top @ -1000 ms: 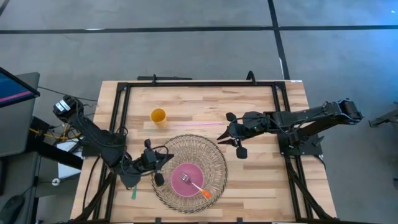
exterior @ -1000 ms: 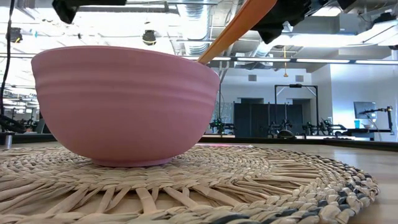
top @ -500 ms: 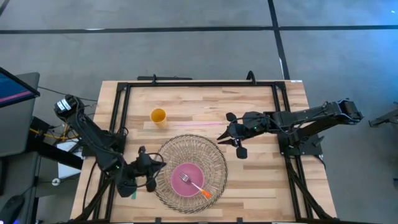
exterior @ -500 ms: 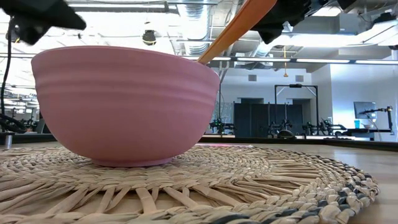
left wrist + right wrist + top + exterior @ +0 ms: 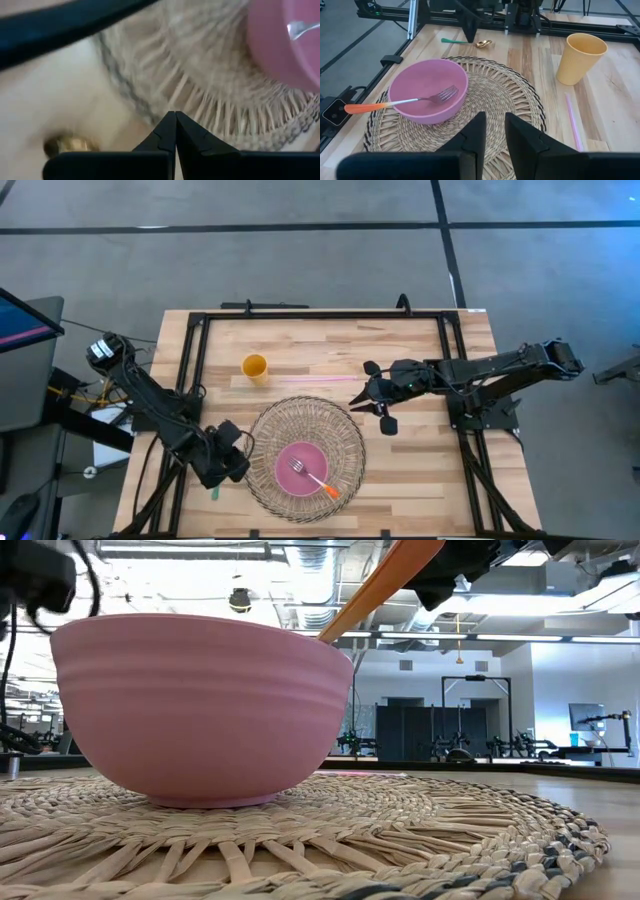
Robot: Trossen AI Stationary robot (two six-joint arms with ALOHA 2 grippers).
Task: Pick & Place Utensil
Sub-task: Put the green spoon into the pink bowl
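A fork (image 5: pixel 312 477) with an orange handle lies in the pink bowl (image 5: pixel 286 454): tines inside, handle (image 5: pixel 362 107) leaning out over the rim. The bowl stands on a round woven mat (image 5: pixel 330 425). My left gripper (image 5: pixel 240 456) is shut and hovers just off the mat's left edge; its closed tips (image 5: pixel 175 120) show above the mat's rim. My right gripper (image 5: pixel 378 395) waits open at the mat's far right side, pointing toward the bowl (image 5: pixel 427 90). The low view shows the bowl (image 5: pixel 200 705) with the orange handle (image 5: pixel 380 585) rising from it.
A yellow cup (image 5: pixel 255 366) stands upright far-left of the mat, and a pink straw (image 5: pixel 325 378) lies on the wood to the cup's right. A green-handled spoon with a gold bowl (image 5: pixel 465 42) lies by the table's near-left corner, close to my left gripper. Black rails (image 5: pixel 190 350) frame the table.
My left gripper has drawn back from the bowl's left side toward the table's left edge, off the mat, and its fingers have stayed shut. The fork, bowl and mat have stayed in place.
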